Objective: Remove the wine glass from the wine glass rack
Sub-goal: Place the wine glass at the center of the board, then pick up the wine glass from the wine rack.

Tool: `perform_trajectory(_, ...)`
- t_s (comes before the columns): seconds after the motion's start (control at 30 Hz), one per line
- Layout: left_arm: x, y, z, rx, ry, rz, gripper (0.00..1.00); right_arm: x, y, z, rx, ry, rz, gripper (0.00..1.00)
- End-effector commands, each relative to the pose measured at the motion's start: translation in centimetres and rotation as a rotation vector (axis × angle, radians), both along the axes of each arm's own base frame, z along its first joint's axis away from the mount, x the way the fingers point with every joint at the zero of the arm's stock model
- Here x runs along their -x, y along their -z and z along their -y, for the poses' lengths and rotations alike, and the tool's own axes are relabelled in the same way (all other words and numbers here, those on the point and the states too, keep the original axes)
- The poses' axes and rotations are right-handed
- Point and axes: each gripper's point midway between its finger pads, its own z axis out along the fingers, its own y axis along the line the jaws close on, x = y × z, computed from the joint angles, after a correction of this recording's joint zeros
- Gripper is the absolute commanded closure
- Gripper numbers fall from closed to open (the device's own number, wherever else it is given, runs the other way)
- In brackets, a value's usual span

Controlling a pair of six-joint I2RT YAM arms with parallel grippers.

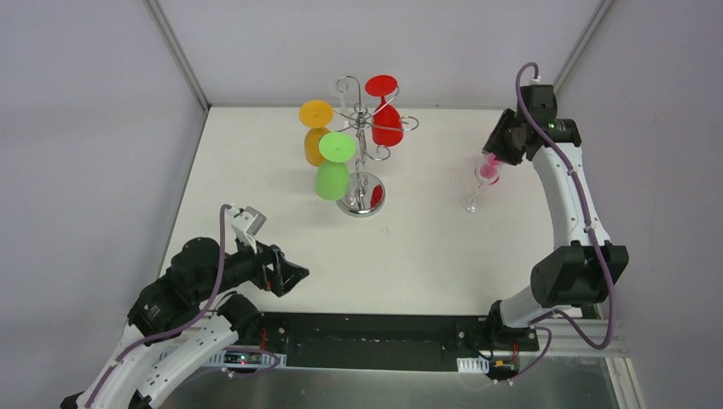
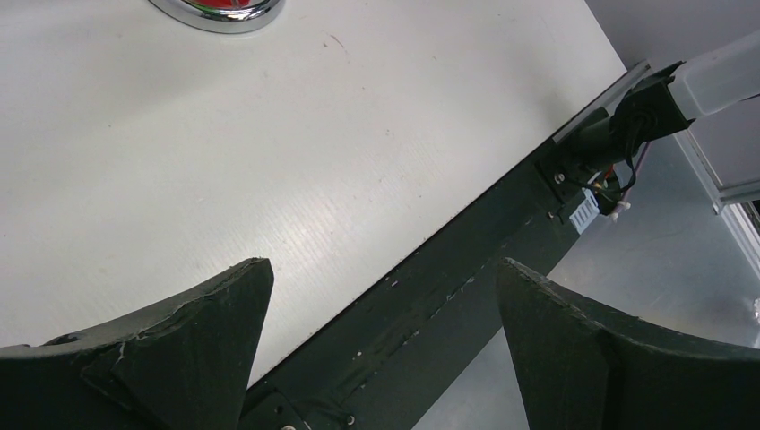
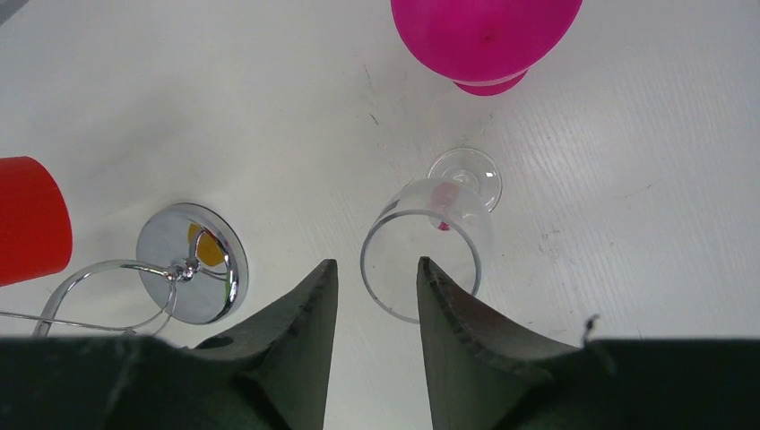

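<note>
The chrome wine glass rack (image 1: 363, 162) stands at the middle back of the table. An orange glass (image 1: 315, 128), a green glass (image 1: 333, 166) and a red glass (image 1: 385, 111) hang upside down from its arms. A clear wine glass (image 1: 474, 192) stands upright on the table to the right of the rack, with a pink glass (image 1: 491, 168) close behind it. My right gripper (image 1: 497, 158) hovers above them, open and empty. In the right wrist view the clear glass's rim (image 3: 421, 255) lies just past the fingertips of the right gripper (image 3: 376, 264). My left gripper (image 1: 294, 277) is open and empty at the near left.
The rack's mirrored base shows in the right wrist view (image 3: 191, 262) beside the red glass (image 3: 31, 219), and in the left wrist view (image 2: 220, 11). The pink glass (image 3: 484, 36) is beyond the clear one. The black mounting rail (image 1: 375, 341) runs along the near edge.
</note>
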Motion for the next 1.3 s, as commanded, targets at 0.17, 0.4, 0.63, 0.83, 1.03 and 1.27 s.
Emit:
perform_trajectory(0.17,-1.8,-0.2,-0.2,-0.014,-0.084,-0.018,0.01,1.0,-8.4,-1.9,-0.07,-0.027,0.247,0.57)
perform_trajectory(0.4,-2.9,-1.7,0.1,0.04,-0.151,-0.04,0.01,3.5,-11.0,-4.5,-0.103,-0.099,0.342,0.54)
perform_trajectory(0.63,-4.6,-5.6,0.3,0.15,-0.252,-0.035,0.01,6.5,-12.4,-7.2,-0.204,-0.193,0.396,0.53)
perform_trajectory(0.83,-6.4,-8.5,0.5,0.306,-0.365,-0.054,0.01,9.6,-13.7,-8.8,-0.252,-0.266,0.455,0.52)
perform_trajectory(1.03,-8.2,-10.8,0.5,0.461,-0.467,-0.06,0.01,12.2,-14.6,-10.9,-0.371,-0.331,0.498,0.52)
perform_trajectory(1.27,-10.2,-12.7,1.5,0.589,-0.511,-0.078,0.0,14.9,-14.2,-13.2,-0.48,-0.437,0.49,0.52)
